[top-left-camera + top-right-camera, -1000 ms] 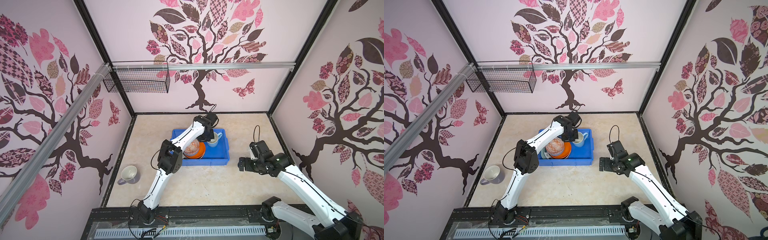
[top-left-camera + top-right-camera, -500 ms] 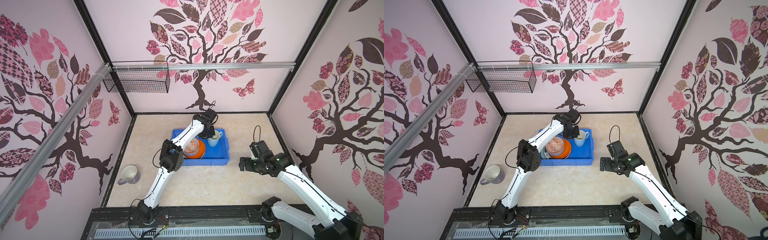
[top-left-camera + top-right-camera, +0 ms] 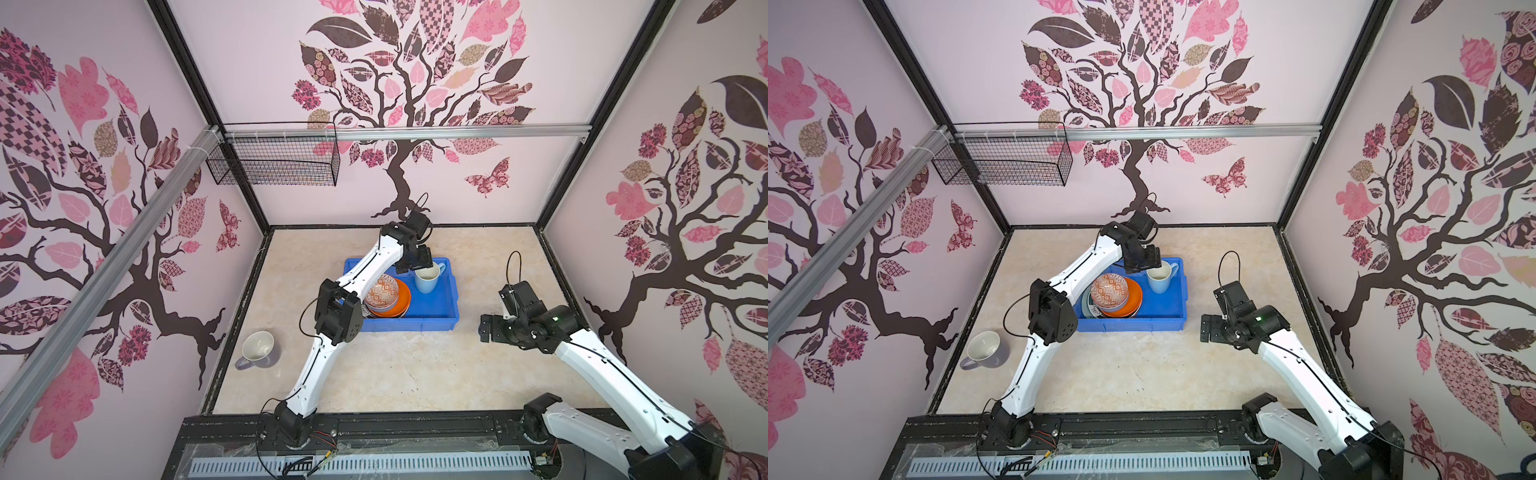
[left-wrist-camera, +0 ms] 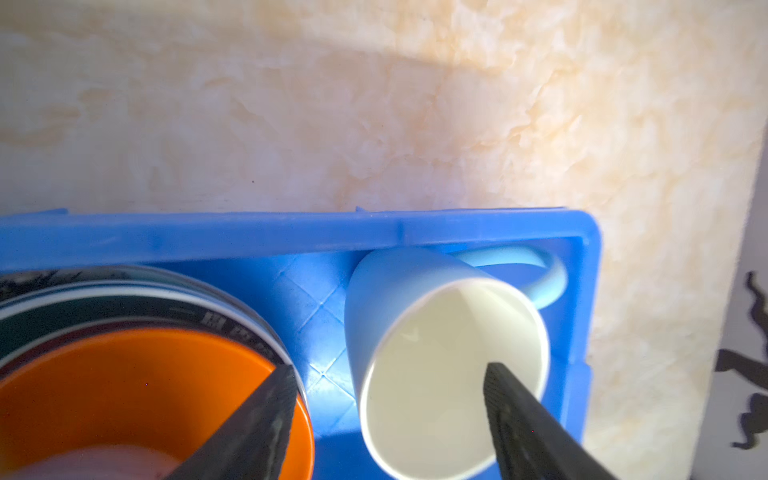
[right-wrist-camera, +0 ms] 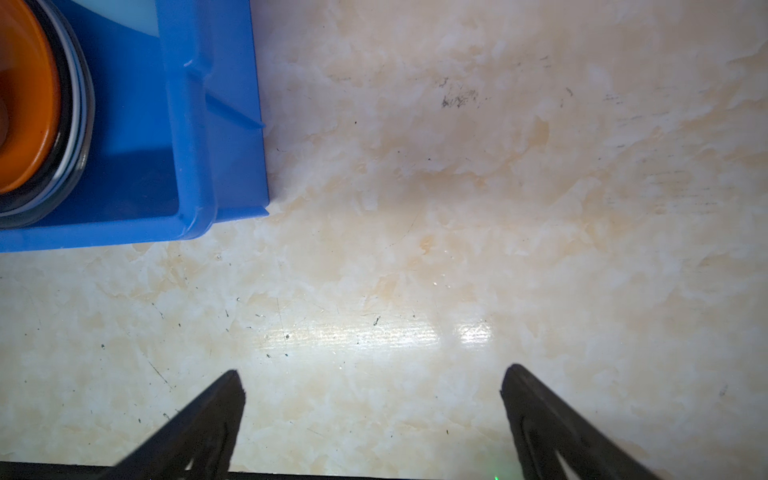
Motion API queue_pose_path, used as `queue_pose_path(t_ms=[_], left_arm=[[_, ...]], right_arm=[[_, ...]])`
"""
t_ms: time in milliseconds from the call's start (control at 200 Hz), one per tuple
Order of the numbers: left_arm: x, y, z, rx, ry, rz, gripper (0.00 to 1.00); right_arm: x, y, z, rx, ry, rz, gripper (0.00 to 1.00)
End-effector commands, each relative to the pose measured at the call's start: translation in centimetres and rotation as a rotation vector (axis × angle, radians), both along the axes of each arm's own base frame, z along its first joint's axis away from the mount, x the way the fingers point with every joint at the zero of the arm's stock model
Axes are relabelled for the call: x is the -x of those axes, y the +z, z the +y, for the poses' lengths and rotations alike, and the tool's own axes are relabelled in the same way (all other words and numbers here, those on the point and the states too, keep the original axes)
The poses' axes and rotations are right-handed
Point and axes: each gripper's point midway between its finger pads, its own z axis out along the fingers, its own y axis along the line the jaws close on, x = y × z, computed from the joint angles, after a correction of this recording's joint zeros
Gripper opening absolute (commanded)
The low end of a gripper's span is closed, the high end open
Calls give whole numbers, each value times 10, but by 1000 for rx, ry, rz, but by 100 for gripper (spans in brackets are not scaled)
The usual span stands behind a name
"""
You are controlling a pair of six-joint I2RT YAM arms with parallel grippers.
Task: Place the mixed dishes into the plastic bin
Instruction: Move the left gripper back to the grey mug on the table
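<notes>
- The left pincer (image 4: 388,370) is opening up. A second ago it was pinching the rim of the blue mug (image 3: 428,279). Now its two fingers are standing wide apart, one over the inside of the mug and one outside it, so it is letting go.
- The blue mug is standing upright in the far right corner of the blue bin (image 3: 440,321). Its handle is pointing into the corner. It is sitting just beside the stack of dishes, which has the orange-patterned bowl (image 3: 381,291) on top.
- So this mug looks done. The pale purple mug (image 3: 258,351) is still waiting on the worktop (image 3: 395,370) by the left wall, well apart from the bin — I think that one is coming next.
- The right pincer (image 5: 372,372) is hanging wide open over bare worktop beside the bin, holding nothing.
- The worktop is looking like shiny cream marble with tiny scratches. The walls are showing pink and brown trees — and a black wire basket (image 3: 282,166) is hanging up high.
</notes>
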Motion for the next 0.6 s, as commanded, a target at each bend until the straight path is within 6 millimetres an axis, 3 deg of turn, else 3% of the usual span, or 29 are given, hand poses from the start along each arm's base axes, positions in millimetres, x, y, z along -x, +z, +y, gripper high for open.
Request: queue_pose_path(t_ms=[0,150,280,455,595], left_arm=[[9,66,17,38,5,-111,84],[29,101,53,23,54,-173,88],[54,119,106,-7,137,-198,87],[119,98,216,-137,348,-126,82],[194,79,300,-182,562,-67,80]], right_arm=[[-13,18,-2,22,5,-48,100],[-22,35,-2,37,16,-93,99],[-28,37,10,2,54,-89,100],[-36,32,41,-54,140,-64,99],[-41,30,76,-74,224,-65,100]])
